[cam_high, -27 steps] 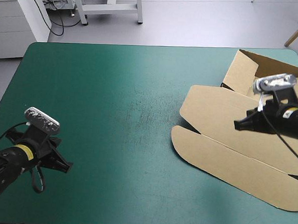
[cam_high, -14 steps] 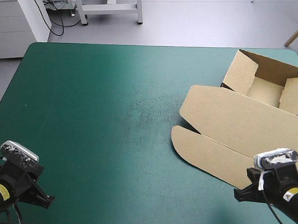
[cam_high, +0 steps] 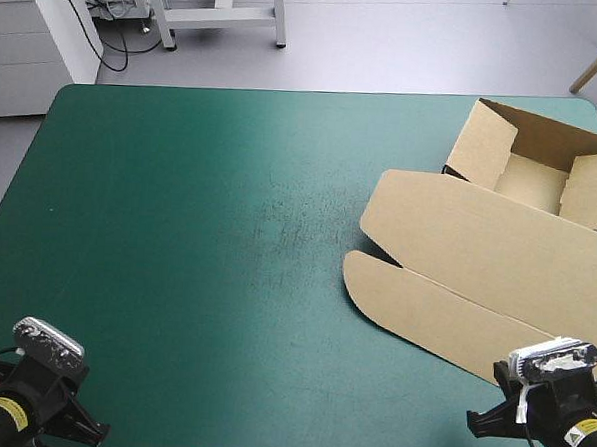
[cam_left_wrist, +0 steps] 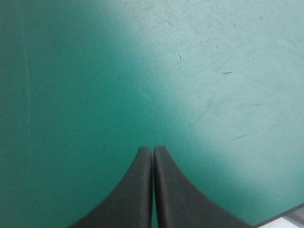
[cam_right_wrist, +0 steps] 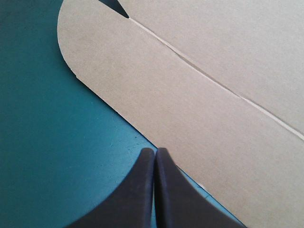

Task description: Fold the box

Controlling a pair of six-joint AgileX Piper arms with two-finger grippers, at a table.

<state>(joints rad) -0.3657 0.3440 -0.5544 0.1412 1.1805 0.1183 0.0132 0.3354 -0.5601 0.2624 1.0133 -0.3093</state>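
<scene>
Box of cut brown board (cam_high: 517, 265) is lying directly ahead of the right end effector (cam_right_wrist: 154, 151), whose two broad black fingers (cam_right_wrist: 175, 194) are pressing together into one pointed arch and gripping nothing. Their tips are sitting over the near edge of the box's long rounded flap (cam_right_wrist: 156, 90); they are hovering above the board, not touching it. Beyond that flap a thin cut line is running across the sheet. Past it the wide flat lid (cam_high: 459, 222) is stretching toward the far right corner of the flat bench under its teal-green cover (cam_high: 198, 228), where the open tray (cam_high: 483, 143) is standing with its walls raised. The whole box is taking up the bench's right side, reaching from the far edge down toward the near right corner. At the near left corner, the left end effector (cam_left_wrist: 152, 148) is likewise showing its fingers closed tip to tip, empty, with scuffed teal-green cover ahead of it, well apart from the box.
</scene>
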